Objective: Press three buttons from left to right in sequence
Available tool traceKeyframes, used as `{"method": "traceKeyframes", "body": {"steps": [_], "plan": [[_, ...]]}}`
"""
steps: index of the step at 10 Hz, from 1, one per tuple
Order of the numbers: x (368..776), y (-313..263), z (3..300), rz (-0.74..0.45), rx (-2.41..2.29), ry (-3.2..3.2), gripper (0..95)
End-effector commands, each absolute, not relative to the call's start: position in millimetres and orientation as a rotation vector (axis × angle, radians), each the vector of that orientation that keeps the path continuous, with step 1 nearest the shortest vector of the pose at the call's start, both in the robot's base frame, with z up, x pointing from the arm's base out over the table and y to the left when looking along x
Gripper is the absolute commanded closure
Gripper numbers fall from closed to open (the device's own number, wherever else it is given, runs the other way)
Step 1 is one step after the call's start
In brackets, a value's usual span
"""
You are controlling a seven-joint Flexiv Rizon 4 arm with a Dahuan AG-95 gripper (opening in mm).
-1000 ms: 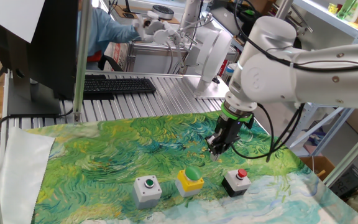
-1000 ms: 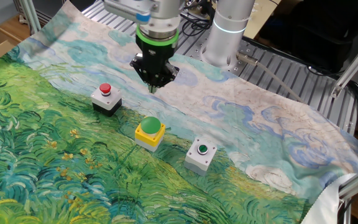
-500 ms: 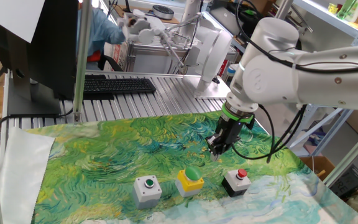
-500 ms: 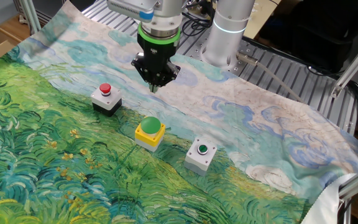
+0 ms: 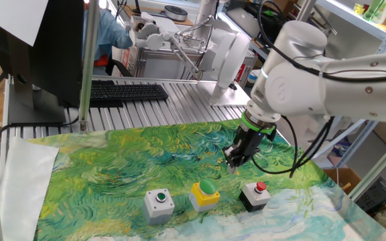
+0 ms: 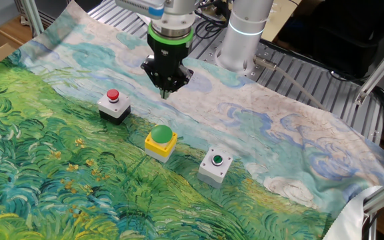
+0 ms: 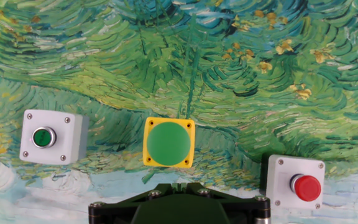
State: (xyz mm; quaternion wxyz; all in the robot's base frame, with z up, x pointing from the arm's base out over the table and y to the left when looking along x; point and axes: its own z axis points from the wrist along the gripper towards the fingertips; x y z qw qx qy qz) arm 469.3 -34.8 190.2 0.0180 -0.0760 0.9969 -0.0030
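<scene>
- While the arm hangs over the painted cloth (image 5: 146, 157) that covers the table, the end effector (image 5: 232, 165) points straight down, its fingers shut together and holding nothing; it hovers in the air, clear of the cloth
- Taking the yellow box with the large green dome (image 5: 205, 193) as landmark: the end effector is above and behind it in one fixed view, a little toward the black box; in the other fixed view (image 6: 166, 92) it hangs beyond the yellow box (image 6: 161, 141), toward the arm's base
- Grey box with the small green button (image 5: 158, 203) stands near the yellow box's left in one fixed view, apart from it; in the hand view (image 7: 52, 135) it is likewise to the left of the yellow box (image 7: 169, 142)
- Black box with the small red button (image 5: 254, 195) stands near the yellow box's right, also apart; its face looks pale in the hand view (image 7: 294, 183)
- All three boxes sit upright in a row on the cloth; none is touched
- Black keyboard (image 5: 126, 92) lies on the ribbed table well behind the yellow box
</scene>
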Motion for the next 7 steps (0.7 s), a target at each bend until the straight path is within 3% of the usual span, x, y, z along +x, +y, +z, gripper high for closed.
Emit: {"method": "traceKeyframes", "body": {"steps": [1,7], "plan": [[472.1,-34.3,189.5,-0.012,-0.235,3.100,95.0],[472.1,-34.3,189.5,-0.019,-0.185,3.106,95.0]]}}
